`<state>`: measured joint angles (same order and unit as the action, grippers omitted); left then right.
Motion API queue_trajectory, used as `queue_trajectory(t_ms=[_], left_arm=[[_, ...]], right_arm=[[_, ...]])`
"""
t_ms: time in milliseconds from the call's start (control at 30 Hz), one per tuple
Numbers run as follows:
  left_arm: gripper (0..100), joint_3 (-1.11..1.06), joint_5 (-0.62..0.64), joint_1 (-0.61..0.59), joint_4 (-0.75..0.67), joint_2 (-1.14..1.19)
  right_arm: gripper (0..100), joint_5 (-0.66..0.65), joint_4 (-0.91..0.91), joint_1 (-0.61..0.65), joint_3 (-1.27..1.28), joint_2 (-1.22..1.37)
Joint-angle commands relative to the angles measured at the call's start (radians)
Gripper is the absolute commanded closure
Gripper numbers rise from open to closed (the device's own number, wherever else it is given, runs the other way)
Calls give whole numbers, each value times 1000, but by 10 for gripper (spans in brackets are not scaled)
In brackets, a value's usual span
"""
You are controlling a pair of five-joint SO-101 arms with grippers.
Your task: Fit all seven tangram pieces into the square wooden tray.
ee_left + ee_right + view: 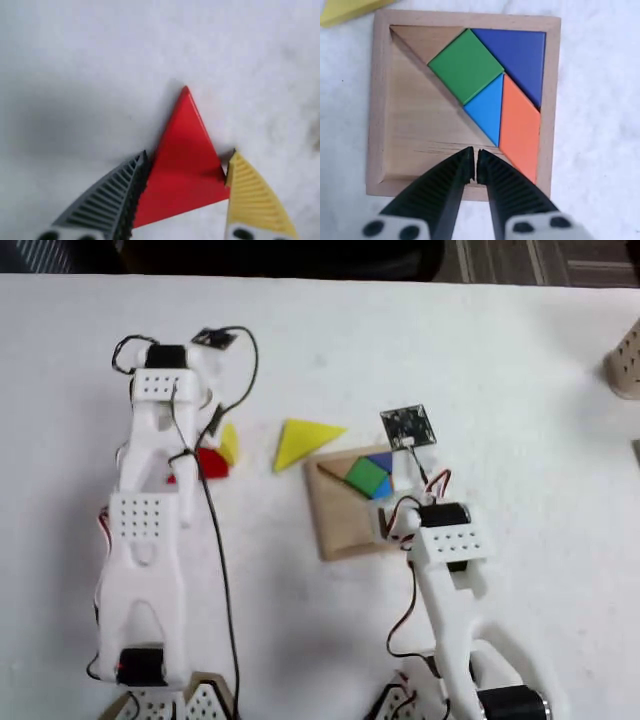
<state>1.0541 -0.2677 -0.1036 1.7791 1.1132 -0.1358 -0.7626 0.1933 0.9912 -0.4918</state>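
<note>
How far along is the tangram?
Done: green square, blue triangle, light-blue triangle and orange piece sit in the tray. In hand: left gripper clamps the red triangle on the table. Left: that and the yellow triangle, for the tray's bare half. The right gripper is shut, empty, over the tray.

A white table (pixel 520 370) spreads across the whole scene, its surface faintly mottled. At the far right edge stands a beige perforated object (pixel 626 362), cut off by the frame. A small dark thing (pixel 636 450) pokes in at the right edge, nearer; what it is cannot be told. Beyond the table's far edge lies dark floor (pixel 300 255).
</note>
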Motion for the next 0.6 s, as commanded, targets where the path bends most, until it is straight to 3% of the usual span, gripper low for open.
queue_trajectory(t_ms=[0, 233, 433, 567], left_arm=[[732, -233, 9, -16, -23, -151], [732, -609, 3, -21, -204, -354], [732, -1049, -9, -22, -471, -673], [732, -1263, -12, -21, -577, -846]], right_arm=[[979, -14, 19, -10, -15, -39], [979, -14, 19, -16, -15, -39], [979, -14, 19, -35, -15, -41], [979, -14, 19, -31, -15, -39]])
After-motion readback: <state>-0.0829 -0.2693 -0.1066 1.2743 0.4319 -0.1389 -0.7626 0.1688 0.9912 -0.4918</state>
